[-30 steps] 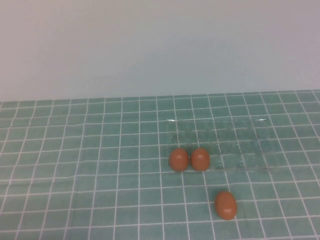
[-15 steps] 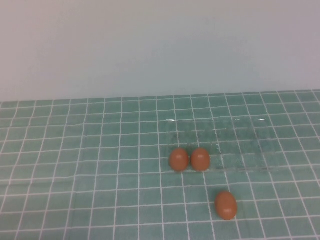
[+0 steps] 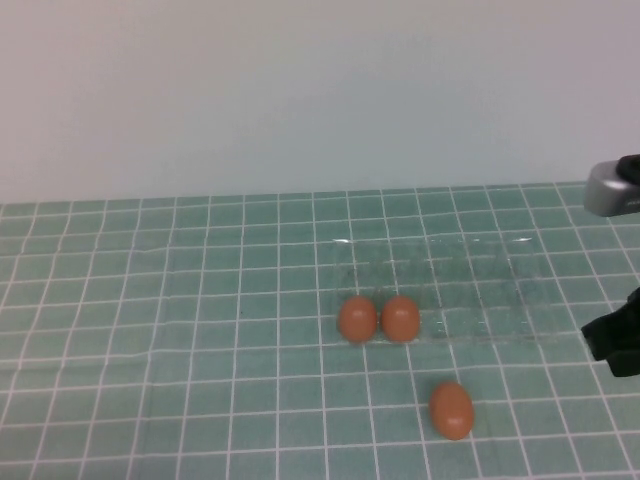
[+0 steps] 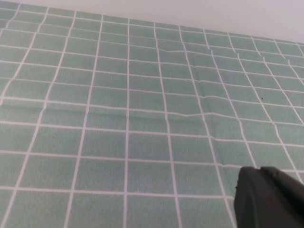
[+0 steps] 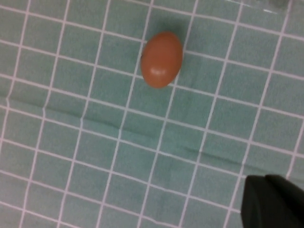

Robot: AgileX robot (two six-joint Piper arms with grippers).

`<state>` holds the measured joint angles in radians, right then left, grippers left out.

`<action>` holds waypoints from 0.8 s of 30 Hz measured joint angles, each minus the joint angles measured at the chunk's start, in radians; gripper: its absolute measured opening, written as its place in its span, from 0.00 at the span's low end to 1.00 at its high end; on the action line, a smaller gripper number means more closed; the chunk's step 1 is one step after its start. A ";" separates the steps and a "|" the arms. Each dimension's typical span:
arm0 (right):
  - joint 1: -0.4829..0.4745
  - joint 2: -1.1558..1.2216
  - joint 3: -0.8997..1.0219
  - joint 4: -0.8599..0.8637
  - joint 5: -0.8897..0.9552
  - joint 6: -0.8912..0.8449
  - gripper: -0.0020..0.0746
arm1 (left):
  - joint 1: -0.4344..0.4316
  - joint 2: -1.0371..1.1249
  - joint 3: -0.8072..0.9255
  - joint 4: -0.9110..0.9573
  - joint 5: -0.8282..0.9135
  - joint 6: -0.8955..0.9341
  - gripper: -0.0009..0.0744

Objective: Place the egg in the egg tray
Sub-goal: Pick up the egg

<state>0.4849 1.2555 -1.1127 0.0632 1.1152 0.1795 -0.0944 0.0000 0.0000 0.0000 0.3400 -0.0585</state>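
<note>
The small smooth orange-brown egg (image 3: pixel 451 410) lies alone on the green checked table cloth (image 3: pixel 200 350), near the clear thin plastic egg tray (image 3: pixel 480 280) but outside it. Two similar eggs (image 3: pixel 379 319) sit touching at the tray's near left corner (whether inside cups, I cannot tell). The right gripper (image 3: pixel 615 345) is at the right edge, well apart from the egg; its fingers are closed. The left gripper (image 4: pixel 270 199) shows only as a dark part over bare cloth. The approach step seems in hand; next the right arm must reach over the lone egg.
</note>
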 joint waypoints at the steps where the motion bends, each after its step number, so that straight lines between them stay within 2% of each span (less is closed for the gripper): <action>1: 0.003 0.010 0.000 0.000 -0.002 0.008 0.02 | 0.000 0.000 0.000 0.000 0.000 0.000 0.01; 8: 0.093 0.087 0.000 -0.004 -0.063 0.115 0.02 | 0.000 0.000 0.000 0.000 0.000 0.000 0.01; 13: 0.107 0.165 0.000 -0.010 -0.105 0.175 0.04 | 0.000 0.000 0.000 0.000 0.000 0.000 0.01; 16: 0.107 0.222 -0.005 -0.008 -0.137 0.189 0.14 | 0.000 0.000 0.000 0.000 0.000 0.000 0.01; 20: 0.107 0.312 -0.044 0.017 -0.155 0.191 0.36 | 0.000 0.000 0.000 0.000 0.000 0.000 0.01; 24: 0.107 0.417 -0.102 0.025 -0.165 0.191 0.46 | 0.000 0.000 0.000 0.000 0.000 0.000 0.01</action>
<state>0.5921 1.6729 -1.2145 0.0881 0.9500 0.3710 -0.0944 0.0000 0.0000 0.0000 0.3400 -0.0585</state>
